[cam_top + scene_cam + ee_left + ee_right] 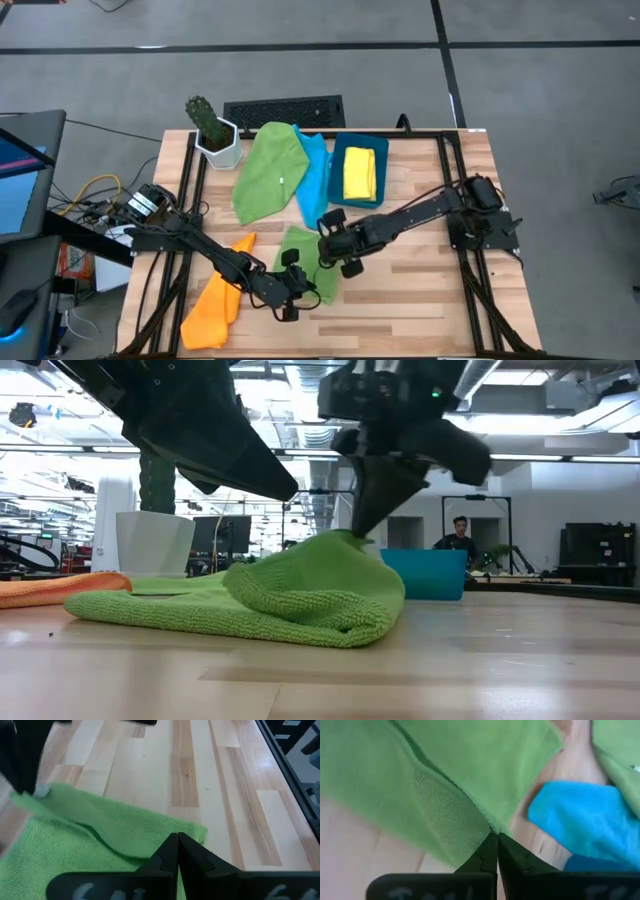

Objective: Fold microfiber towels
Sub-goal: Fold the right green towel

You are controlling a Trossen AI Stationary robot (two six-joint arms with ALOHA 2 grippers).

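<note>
A wooden table (420, 290) carries a potted cactus (213, 130) at its back left corner and a blue bin (385, 165) near the back. A keyboard (284, 110) lies behind it. A person (459, 536) stands far off.

High view: overhead, straight down, whole table (420, 290), far. Low view: tabletop height, level across into room, near. Wrist views: close, looking down onto tabletop. All four share small green towel (305, 255) at table centre.
</note>
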